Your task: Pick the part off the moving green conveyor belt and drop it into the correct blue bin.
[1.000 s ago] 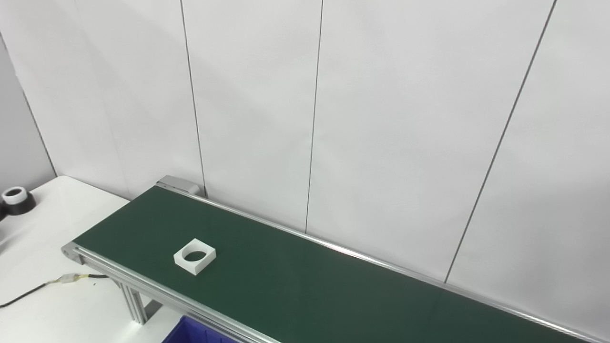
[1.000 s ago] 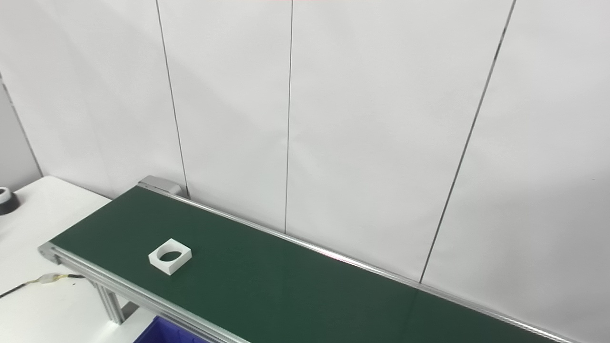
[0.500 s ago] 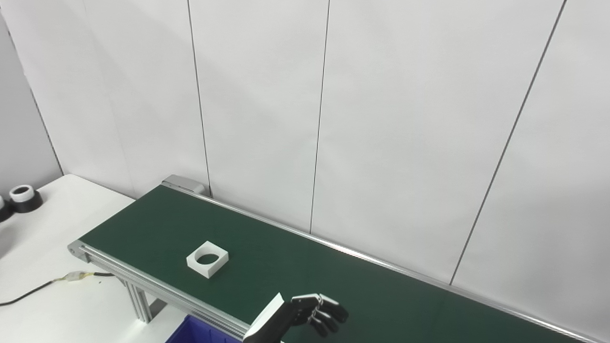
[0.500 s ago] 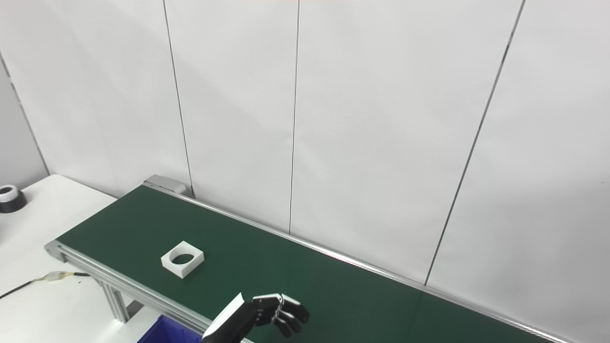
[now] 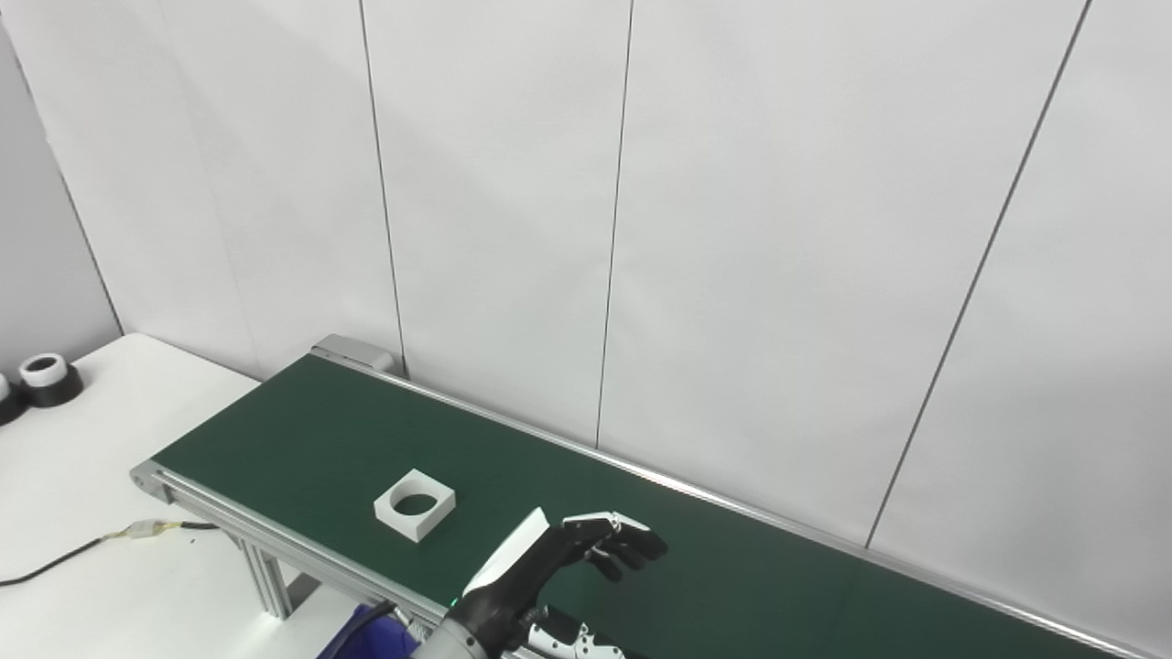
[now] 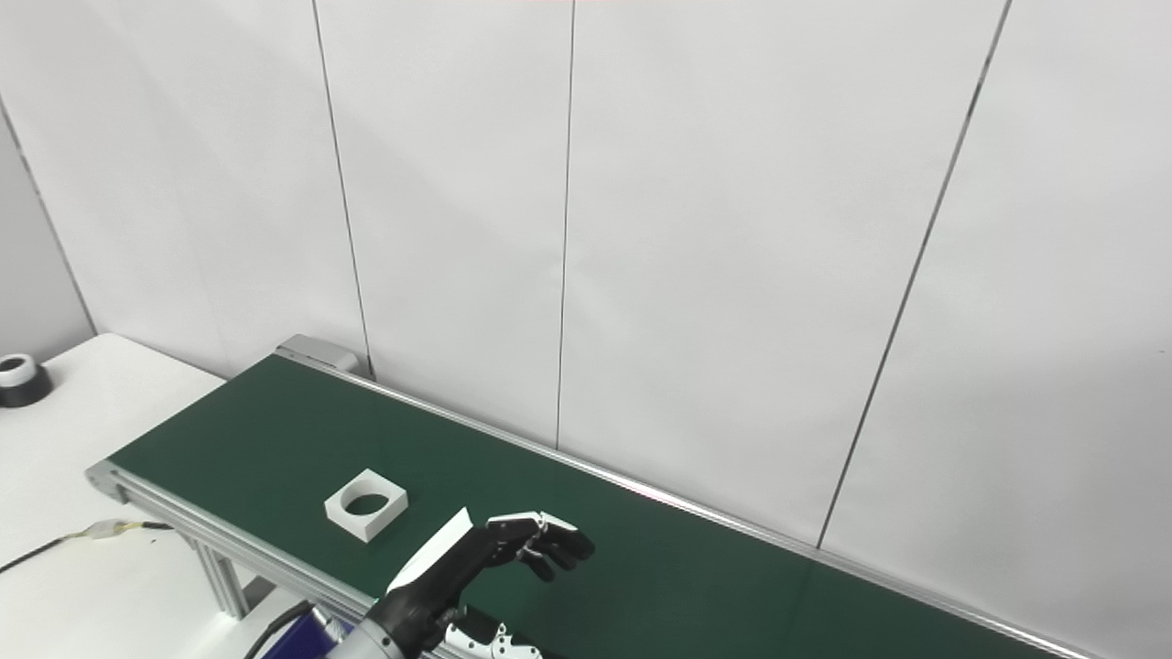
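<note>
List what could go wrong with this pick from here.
Missed timing: the white square part lies on the green belt, apart from the left robot hand, which hovers with curled fingers; a late closing may miss it.
Awkward grip: the part is flat with a round hole, so fingers may slip.

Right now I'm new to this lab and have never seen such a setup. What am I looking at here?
Both pictures come from two cameras side by side on a humanoid robot's head, so they show one scene from slightly different spots. The long dark green strip is a conveyor belt running along a white panelled wall. On it lies the part, a flat white square with a round hole. The black and white thing reaching over the belt from below is the left robot hand, with fingers and a thumb like a person's. Its fingers are loosely curled, it holds nothing, and it is apart from the part. The other hand is out of view. A white table stands at the left.
</note>
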Robot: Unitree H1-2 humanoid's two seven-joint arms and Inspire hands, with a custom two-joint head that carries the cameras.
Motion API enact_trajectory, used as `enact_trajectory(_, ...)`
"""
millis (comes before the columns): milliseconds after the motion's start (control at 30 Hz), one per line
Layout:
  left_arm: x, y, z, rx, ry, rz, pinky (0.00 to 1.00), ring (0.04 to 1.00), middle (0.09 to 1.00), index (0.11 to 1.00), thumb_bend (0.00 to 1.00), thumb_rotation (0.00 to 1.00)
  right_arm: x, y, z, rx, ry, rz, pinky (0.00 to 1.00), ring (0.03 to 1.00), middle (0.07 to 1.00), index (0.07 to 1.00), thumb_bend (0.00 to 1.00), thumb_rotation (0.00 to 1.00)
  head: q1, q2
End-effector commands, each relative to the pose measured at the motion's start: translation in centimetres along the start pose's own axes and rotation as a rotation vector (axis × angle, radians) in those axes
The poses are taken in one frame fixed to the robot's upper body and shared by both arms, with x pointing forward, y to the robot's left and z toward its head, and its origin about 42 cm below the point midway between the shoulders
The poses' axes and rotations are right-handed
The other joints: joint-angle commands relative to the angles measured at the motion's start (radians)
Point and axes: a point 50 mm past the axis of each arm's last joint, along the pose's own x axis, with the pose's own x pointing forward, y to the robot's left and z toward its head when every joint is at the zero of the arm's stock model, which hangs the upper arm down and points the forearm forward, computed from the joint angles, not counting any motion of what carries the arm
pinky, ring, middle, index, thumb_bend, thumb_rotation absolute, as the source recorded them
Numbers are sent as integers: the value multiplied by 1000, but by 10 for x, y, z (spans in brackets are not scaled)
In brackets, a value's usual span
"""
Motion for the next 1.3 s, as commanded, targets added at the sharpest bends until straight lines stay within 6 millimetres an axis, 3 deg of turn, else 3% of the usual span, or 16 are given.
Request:
enact_trajectory(0,13,16,12,73,-38,-8,650,715,741,711,734,31,8,-3,13,8,-94,-13,656,707,752,794,542,712,-1,3)
enact_trajectory(467,54,41,5,277,66,-185,727,793,782,728,817,83,11,-2,13,-1,-95,-17,645,698,748,796,558,735,-14,10)
enact_trajectory(700,67,54,6,409,108,-267,708,825,809,753,898,46,12,-2,14,2,-96,-19,645,696,745,793,575,736,-21,10)
enact_trajectory(967,81,55,-5,527,156,-354,776,821,818,779,922,33,13,-3,13,-1,-95,-19,645,693,742,792,559,724,-33,16)
enact_trajectory(1167,93,67,-8,572,180,-365,786,837,840,800,923,42,14,-2,14,7,-97,-25,626,681,737,786,546,691,-63,40)
enact_trajectory(1267,95,73,-8,591,188,-367,794,839,844,806,921,28,15,0,16,6,-105,-26,618,674,734,782,546,680,-103,77)
